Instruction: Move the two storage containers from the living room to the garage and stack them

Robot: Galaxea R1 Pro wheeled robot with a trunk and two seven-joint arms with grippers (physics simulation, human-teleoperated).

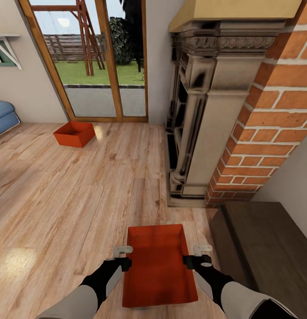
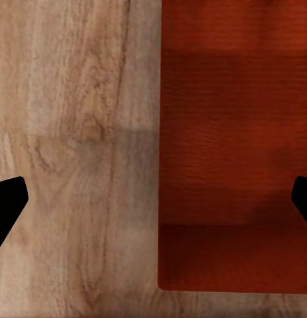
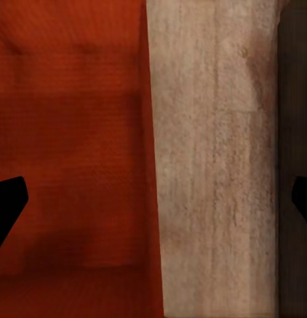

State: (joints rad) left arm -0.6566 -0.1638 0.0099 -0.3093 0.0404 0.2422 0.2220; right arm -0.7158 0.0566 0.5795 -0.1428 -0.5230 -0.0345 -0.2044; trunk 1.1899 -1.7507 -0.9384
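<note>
Head view: a near orange-red storage container (image 1: 159,265) was seen low in the middle of the picture, on the light wood-plank floor (image 1: 74,199) of the living room, its open top facing up. The left pincer (image 1: 123,257) was placed at the container's left long wall and the right pincer (image 1: 197,256) at its right long wall, one on each side. The container was resting on the planks. A second orange-red storage container (image 1: 75,133) was seen well apart, on the planks just before the wood-framed glass doors (image 1: 94,57). A brick fireplace (image 1: 259,115) with a dark carved surround (image 1: 202,106) was seen at the right, a dark wooden cabinet (image 1: 264,239) below it, and a corner of the blue sofa (image 1: 3,116) at the left edge.

Left wrist view: the container's orange-red surface (image 2: 233,146) was shown beside the wood planks (image 2: 73,146). The two dark fingertips (image 2: 7,202) were seen far apart at opposite edges of the picture, so the left pincer was held released, with the container's wall lying between them.

Right wrist view: the container (image 3: 67,132) was shown beside a strip of planks (image 3: 213,152), with the dark cabinet (image 3: 296,99) at the far edge. The dark fingertips (image 3: 7,205) were likewise spread wide, so the right pincer was released too, straddling the container's wall.
</note>
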